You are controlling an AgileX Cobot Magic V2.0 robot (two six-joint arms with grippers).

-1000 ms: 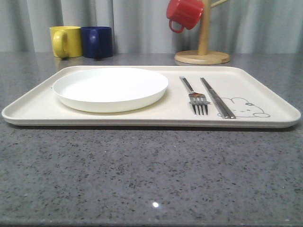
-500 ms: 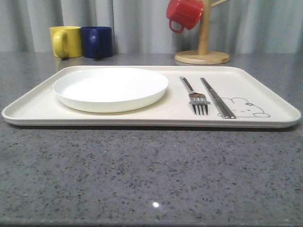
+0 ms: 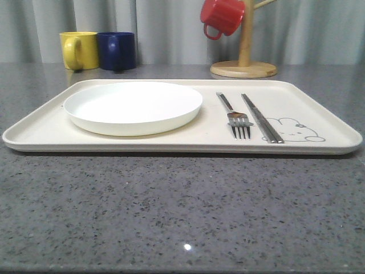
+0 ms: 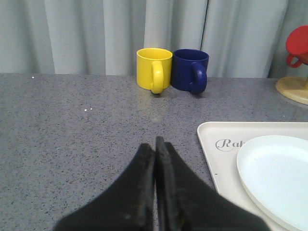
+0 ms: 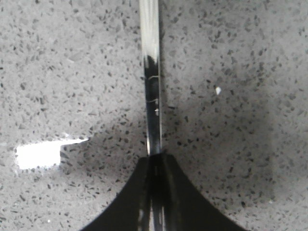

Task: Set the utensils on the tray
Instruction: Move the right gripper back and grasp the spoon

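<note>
The cream tray [image 3: 171, 147] lies across the grey counter, and its far left corner shows in the left wrist view [image 4: 219, 159]. On its right half a fork [image 3: 239, 123] and a pair of chopsticks [image 3: 262, 118] lie side by side next to the rabbit drawing. My right gripper [image 5: 155, 156] is shut on a slim shiny handle, the spoon [image 5: 151, 72], over bare counter; the bowl end is out of frame. My left gripper [image 4: 156, 144] is shut with nothing in it, over the counter to the left of the tray.
A round white plate [image 3: 133, 105] takes up the tray's left half. Behind the tray stand a yellow mug [image 3: 80, 50] and a blue mug [image 3: 117, 50]. A wooden mug stand [image 3: 244, 68] with a red mug [image 3: 222, 16] is at the back right.
</note>
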